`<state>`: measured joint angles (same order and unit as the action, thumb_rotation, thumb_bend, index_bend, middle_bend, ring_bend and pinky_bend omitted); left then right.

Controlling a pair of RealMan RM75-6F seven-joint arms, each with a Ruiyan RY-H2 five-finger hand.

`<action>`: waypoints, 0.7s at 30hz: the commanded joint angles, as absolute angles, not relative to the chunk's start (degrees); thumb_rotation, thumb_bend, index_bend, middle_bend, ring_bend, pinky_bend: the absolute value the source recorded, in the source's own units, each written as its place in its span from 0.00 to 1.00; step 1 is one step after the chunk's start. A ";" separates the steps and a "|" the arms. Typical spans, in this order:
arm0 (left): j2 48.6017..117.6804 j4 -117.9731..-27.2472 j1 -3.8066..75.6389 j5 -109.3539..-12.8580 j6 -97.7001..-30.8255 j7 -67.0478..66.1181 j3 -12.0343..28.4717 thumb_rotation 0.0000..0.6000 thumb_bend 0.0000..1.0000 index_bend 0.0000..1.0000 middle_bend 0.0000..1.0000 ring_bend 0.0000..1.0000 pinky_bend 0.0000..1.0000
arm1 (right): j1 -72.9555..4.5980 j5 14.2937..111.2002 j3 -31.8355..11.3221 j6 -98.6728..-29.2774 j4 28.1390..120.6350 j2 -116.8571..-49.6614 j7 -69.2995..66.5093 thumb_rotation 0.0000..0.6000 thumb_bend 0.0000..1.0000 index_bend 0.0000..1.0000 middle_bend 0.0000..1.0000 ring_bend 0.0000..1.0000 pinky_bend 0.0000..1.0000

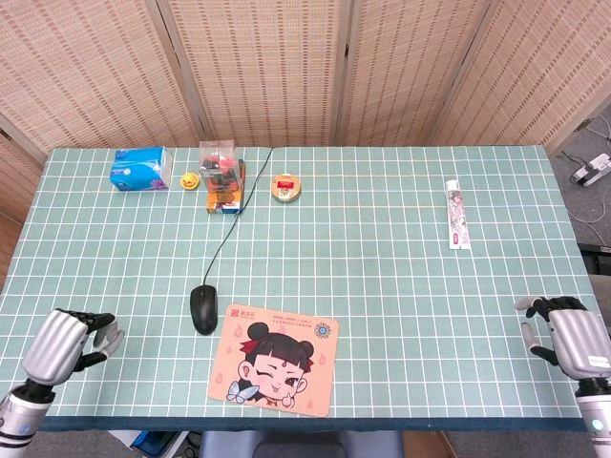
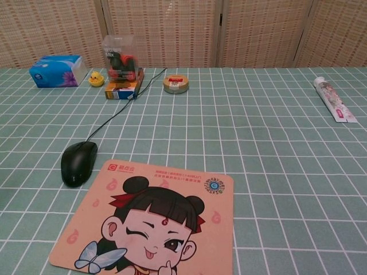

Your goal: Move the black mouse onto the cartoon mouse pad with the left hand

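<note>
The black mouse (image 1: pixel 202 308) lies on the green checked table, just left of the cartoon mouse pad (image 1: pixel 276 359), nearly touching the pad's upper left edge. Its cable (image 1: pixel 229 229) runs back toward the far side. In the chest view the mouse (image 2: pixel 78 162) and the pad (image 2: pixel 153 217) fill the near left. My left hand (image 1: pixel 65 342) hovers at the table's front left corner, well left of the mouse, holding nothing, fingers loosely bent. My right hand (image 1: pixel 569 336) sits at the front right corner, also holding nothing. Neither hand shows in the chest view.
Along the far side stand a blue tissue pack (image 1: pixel 139 169), a small yellow duck (image 1: pixel 190 179), a clear box on a coloured carton (image 1: pixel 221 177) and a round tin (image 1: pixel 286 188). A toothpaste tube (image 1: pixel 457 215) lies at the right.
</note>
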<state>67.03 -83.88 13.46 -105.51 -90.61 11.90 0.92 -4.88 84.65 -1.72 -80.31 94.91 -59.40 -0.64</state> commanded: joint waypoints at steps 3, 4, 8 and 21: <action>66.32 -80.03 20.13 -111.86 -87.54 11.49 0.88 1.00 0.35 0.38 0.95 1.00 1.00 | -4.69 84.81 -1.85 -80.87 95.13 -59.27 -0.67 1.00 0.41 0.40 0.47 0.41 0.30; 66.26 -79.94 20.89 -112.31 -86.60 10.42 0.85 1.00 0.31 0.35 0.95 1.00 1.00 | -4.59 84.89 -1.84 -81.07 95.22 -59.20 -0.68 1.00 0.41 0.40 0.47 0.41 0.30; 66.61 -79.55 24.23 -114.12 -82.04 4.54 0.77 1.00 0.15 0.27 0.95 1.00 1.00 | -4.03 85.42 -1.92 -82.43 95.71 -58.72 -1.02 1.00 0.41 0.40 0.47 0.41 0.31; 70.39 -75.05 30.98 -116.81 -72.91 -10.42 0.06 1.00 0.09 0.22 0.95 1.00 1.00 | -3.01 86.04 -2.37 -84.64 95.91 -57.25 -3.54 1.00 0.41 0.40 0.47 0.41 0.30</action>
<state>69.74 -75.94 30.09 -116.39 -73.82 -9.25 0.29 -3.03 86.07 -2.34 -84.64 95.93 -57.29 -3.49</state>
